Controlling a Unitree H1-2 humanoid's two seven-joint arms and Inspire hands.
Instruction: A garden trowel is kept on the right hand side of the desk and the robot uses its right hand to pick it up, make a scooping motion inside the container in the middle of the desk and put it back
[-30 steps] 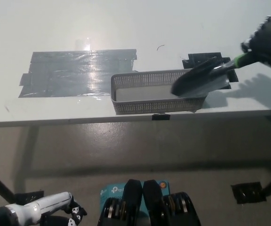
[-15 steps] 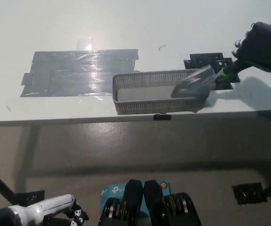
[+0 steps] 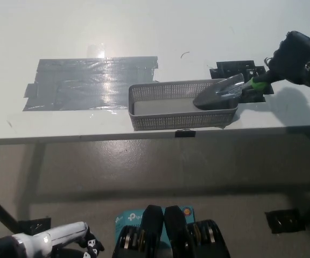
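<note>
My black right hand point(image 3: 297, 58) is shut on the green handle of the garden trowel point(image 3: 219, 94) at the desk's right side. The trowel's dark blade dips over the right end of the grey mesh container point(image 3: 183, 105), its tip low inside the basket. The container stands near the desk's front edge, at the middle. The wrist and black fingers of my white left hand point(image 3: 42, 242) show clearly at the lower left, below the desk.
A large patch of grey tape point(image 3: 90, 81) lies on the white desk point(image 3: 144, 32) left of the container. Black tape marks point(image 3: 237, 71) sit behind the container's right end. The desk's front edge point(image 3: 90, 138) runs just before the container.
The trowel blade has gone down and leftward into the container's right end. My right hand has dropped slightly and turned. The left hand has stayed put.
</note>
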